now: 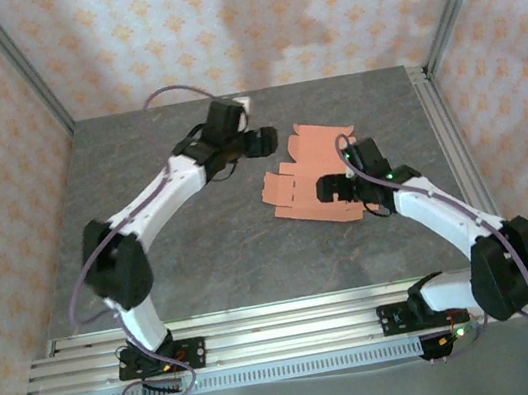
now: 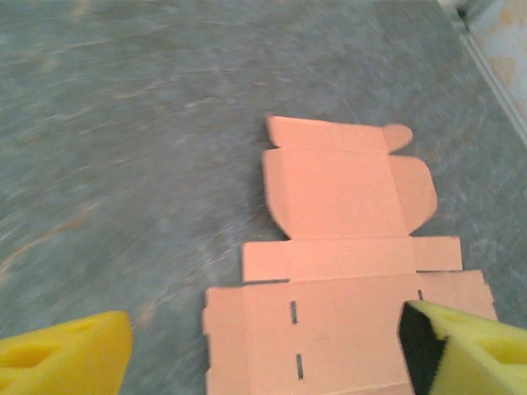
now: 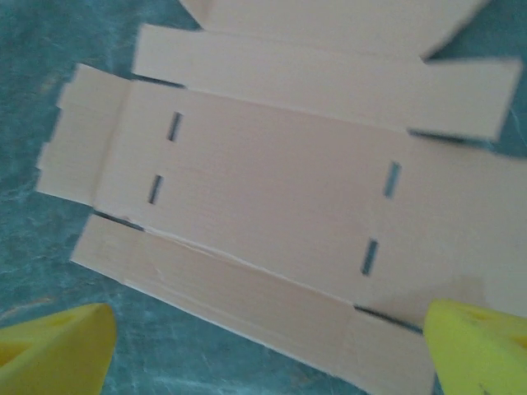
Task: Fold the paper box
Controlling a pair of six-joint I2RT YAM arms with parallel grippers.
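Flat paper box [image 1: 307, 182] on table [image 1: 203, 258]; left pincer [image 2: 265, 329], right pincer [image 3: 268, 321] both wide.

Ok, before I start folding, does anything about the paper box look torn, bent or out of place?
Nothing stands out. The paper box lies flat and unfolded on the table, turned at an angle to the table's edges. No tears or crumpling are visible.

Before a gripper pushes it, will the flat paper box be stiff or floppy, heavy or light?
Probably light and floppy: the paper box is one thin flat sheet. Its crease lines suggest it bends there first. Lying flat on the table, it likely slides rather than lifts.
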